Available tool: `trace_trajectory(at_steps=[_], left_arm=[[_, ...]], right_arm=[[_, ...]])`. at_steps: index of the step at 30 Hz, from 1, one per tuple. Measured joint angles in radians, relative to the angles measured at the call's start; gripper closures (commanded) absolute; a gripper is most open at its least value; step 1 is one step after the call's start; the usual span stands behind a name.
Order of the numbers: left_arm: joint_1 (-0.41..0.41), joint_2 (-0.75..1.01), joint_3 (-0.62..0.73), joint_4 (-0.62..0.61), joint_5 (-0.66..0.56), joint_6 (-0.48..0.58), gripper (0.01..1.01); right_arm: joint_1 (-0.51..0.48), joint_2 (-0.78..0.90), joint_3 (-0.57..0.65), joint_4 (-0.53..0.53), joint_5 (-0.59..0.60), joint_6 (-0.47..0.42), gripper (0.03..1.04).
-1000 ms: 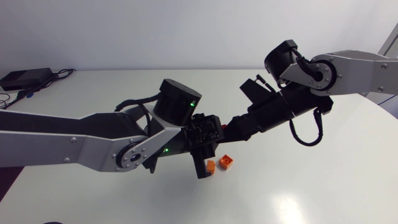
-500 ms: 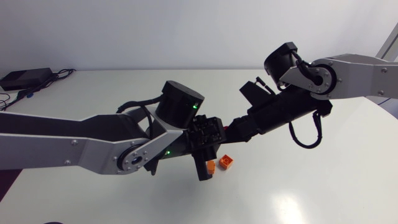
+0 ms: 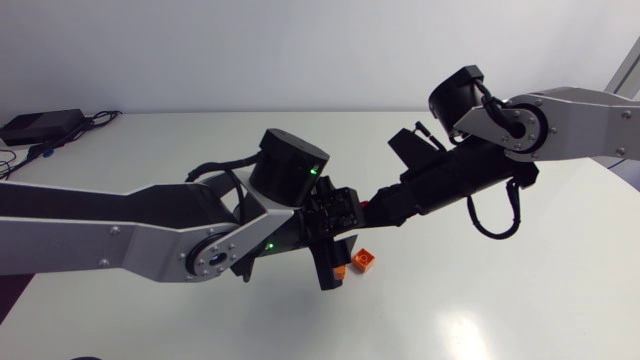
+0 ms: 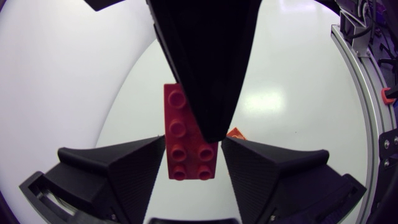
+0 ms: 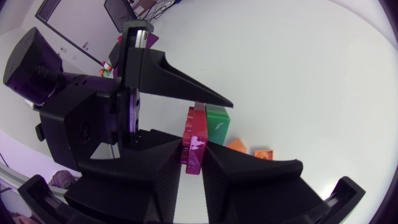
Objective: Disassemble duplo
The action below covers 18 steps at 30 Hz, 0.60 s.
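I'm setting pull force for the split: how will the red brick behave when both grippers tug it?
Probably stiff: the red brick shows straight edges though the left gripper and right gripper both clamp it. Likely light, being small beside either gripper. Its glossy face may slip under a hard tug.

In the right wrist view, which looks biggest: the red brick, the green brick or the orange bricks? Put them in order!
1. red brick, but it is nearest the camera, so that is unsure.
2. green brick.
3. orange brick and second orange brick: smallest, about alike.
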Motion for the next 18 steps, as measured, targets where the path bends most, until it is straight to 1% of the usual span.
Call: trace_trajectory(at_steps=[4, 7, 10, 14, 18], left_arm=[[0.004, -0.046, -0.008, -0.004, 0.002, 0.0, 0.067], [0.022, -0.097, -0.025, -0.003, 0.035, -0.007, 0.067], [0.049, -0.135, -0.047, -0.002, 0.091, -0.024, 0.067], [0.091, -0.147, -0.072, 0.009, 0.158, -0.053, 0.07], [0.12, -0.147, -0.077, 0.027, 0.218, -0.09, 0.072]], right_arm=[[-0.045, -0.012, 0.0, -0.001, -0.009, 0.013, 0.84], [-0.095, -0.014, 0.0, -0.005, -0.069, 0.017, 0.84], [-0.142, -0.014, 0.0, -0.036, -0.175, 0.027, 0.84], [-0.192, -0.002, 0.018, -0.101, -0.359, 0.035, 0.87], [-0.233, 0.038, 0.048, -0.151, -0.484, 0.029, 0.88]])
